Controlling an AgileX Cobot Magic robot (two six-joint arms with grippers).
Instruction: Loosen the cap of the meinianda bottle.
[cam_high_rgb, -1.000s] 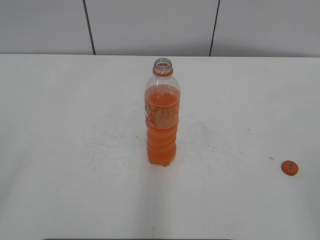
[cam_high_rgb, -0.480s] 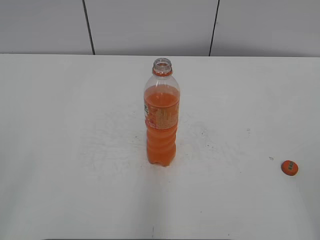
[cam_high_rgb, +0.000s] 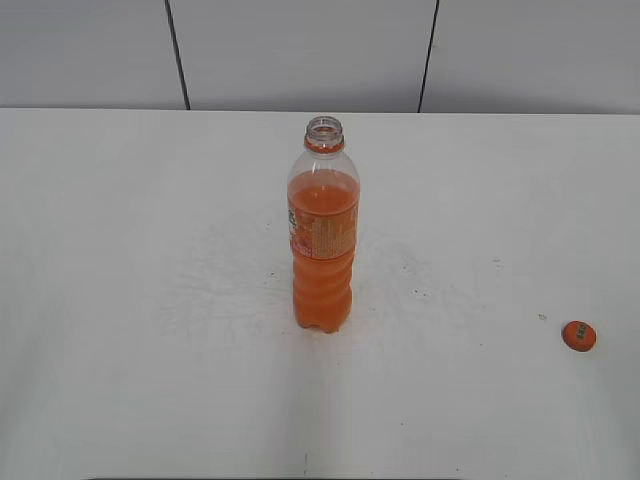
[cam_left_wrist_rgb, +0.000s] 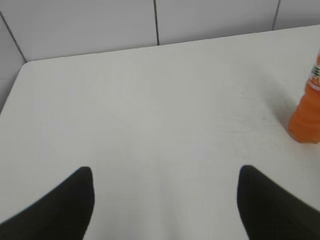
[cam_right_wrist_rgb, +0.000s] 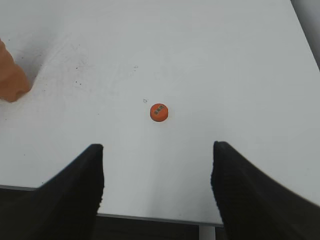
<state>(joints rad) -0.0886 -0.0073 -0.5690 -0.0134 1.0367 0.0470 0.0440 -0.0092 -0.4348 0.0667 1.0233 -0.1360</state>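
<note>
The cap lies off the bottle, near the counter's right edge, ahead of the right pincer. Both pincers gape empty (left pincer far off).

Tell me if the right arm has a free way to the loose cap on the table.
Probably yes. The cap lies alone on the bare table, straight ahead of the open right tool, with nothing between them. The bottle stands well off to the side.

You only get the fingers here, plain matte black with rounded tips, same on the other wrist's fingers, no markings visible.
</note>
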